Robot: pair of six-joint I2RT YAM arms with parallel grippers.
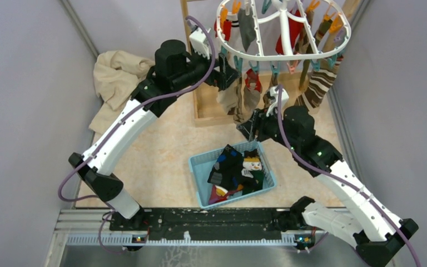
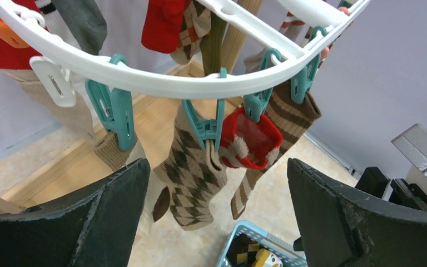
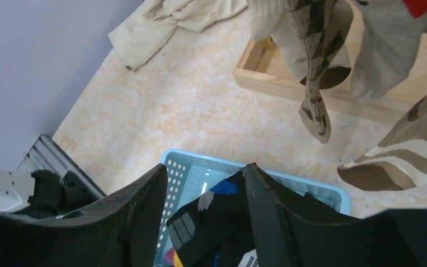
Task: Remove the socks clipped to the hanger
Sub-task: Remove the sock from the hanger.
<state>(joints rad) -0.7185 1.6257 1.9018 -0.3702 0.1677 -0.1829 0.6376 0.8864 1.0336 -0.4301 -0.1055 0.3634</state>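
Left gripper [image 2: 214,186]: we see its jaws spread wide with nothing between the pads; it is raised just in front of the near rim of the hanger, level with the hanging socks.
Right gripper [image 3: 205,168]: its jaws stand partly apart and clamp nothing; it hangs above the far edge of the basket, and a dark sock [image 3: 217,214] with blue and grey patches shows in the gap below. We cannot tell whether that sock touches the right finger.
Hanger [image 2: 161,84]: one white oval frame, hung high at the back of the table before the wooden stand [image 1: 214,114].
Clips on the near rim: we count four teal clips [image 2: 114,114] in the left wrist view, each pinching one sock.
Socks on those clips: one tan ribbed sock [image 2: 108,151], one argyle sock [image 2: 192,178], one red sock [image 2: 253,139], one brown-striped sock [image 2: 289,117]. More hang further round the frame, too crowded for us to count.
Basket [image 1: 197,181]: one, light blue, on the table between the arms; it holds a heap of socks, among them one snowman-face sock [image 1: 251,164].
Beige cloth [image 1: 117,78]: one, crumpled at the far left.
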